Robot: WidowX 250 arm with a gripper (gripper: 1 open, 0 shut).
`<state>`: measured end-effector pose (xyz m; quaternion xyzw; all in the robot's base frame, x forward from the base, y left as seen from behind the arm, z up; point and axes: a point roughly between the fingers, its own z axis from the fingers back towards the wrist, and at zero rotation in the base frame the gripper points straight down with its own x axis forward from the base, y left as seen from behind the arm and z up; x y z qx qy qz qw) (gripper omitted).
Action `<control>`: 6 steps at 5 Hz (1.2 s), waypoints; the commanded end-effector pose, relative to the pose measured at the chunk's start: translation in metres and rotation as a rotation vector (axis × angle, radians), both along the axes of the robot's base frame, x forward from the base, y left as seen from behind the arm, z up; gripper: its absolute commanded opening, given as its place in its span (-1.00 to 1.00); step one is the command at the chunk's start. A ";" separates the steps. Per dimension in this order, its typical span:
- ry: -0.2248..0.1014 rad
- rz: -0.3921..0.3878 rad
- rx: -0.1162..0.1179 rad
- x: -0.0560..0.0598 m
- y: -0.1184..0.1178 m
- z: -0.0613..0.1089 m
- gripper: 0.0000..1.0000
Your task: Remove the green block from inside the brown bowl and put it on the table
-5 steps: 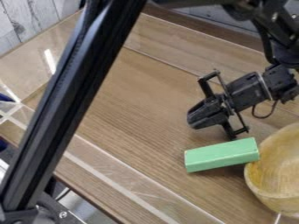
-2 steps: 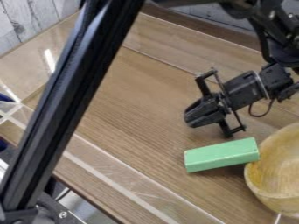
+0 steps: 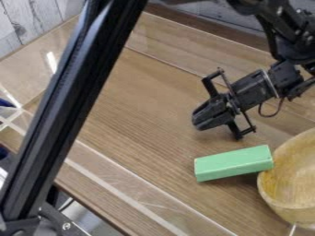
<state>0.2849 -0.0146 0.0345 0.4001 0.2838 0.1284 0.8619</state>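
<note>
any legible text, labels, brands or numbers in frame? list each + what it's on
None readable.
Green block: no marks visible.
Bowl: no lettering visible on the part in frame.
Table: wood grain only, no text seen.
Pincer and arm: no label can be made out; too dark and small to rule one out.

The light green rectangular block (image 3: pixel 233 163) looks smooth and matt, the round tan bowl (image 3: pixel 293 181) looks wooden, and the brown wood-grain tabletop (image 3: pixel 129 129) is smooth with a soft sheen.
</note>
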 end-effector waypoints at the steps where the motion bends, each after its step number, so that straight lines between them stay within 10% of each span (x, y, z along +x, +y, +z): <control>1: -0.064 -0.013 0.023 0.008 0.003 0.020 -1.00; 2: -0.046 -0.032 0.062 0.005 0.004 0.020 -1.00; 4: -0.017 -0.020 0.048 0.000 0.004 0.015 -1.00; 6: -0.069 -0.055 0.107 -0.006 -0.007 0.012 -1.00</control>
